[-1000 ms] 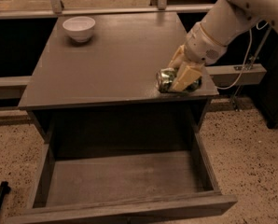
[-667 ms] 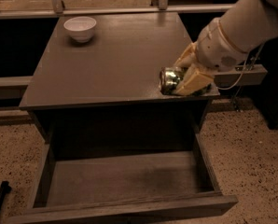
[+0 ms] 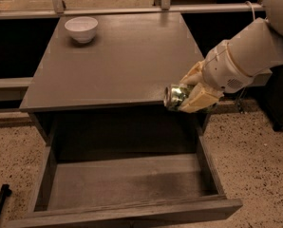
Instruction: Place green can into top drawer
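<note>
— Where was our green can (image 3: 174, 97)?
— Clamped sideways between our gripper's (image 3: 188, 94) jaws, just off the table's (image 3: 113, 65) front edge, above the open top drawer (image 3: 127, 182), so we could lower it in.

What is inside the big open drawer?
In the drawer only its bare grey bottom shows. Its back part is hidden under the table. The can is not in it yet: the gripper holds it at the table's front edge, above the drawer.
</note>
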`<control>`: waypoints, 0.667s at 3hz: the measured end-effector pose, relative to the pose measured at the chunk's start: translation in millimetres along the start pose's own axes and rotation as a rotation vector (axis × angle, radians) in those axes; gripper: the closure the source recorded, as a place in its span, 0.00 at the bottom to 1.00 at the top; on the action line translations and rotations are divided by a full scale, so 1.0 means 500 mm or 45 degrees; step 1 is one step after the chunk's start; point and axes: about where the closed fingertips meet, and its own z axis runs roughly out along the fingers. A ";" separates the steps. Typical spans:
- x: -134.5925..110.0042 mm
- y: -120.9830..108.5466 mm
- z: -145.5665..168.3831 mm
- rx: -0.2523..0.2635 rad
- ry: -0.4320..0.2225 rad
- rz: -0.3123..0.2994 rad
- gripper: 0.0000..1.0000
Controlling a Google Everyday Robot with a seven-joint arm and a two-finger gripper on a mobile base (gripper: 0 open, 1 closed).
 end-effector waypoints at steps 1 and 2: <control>0.004 0.046 0.117 -0.020 -0.146 0.024 1.00; 0.033 0.118 0.266 -0.049 -0.208 0.021 1.00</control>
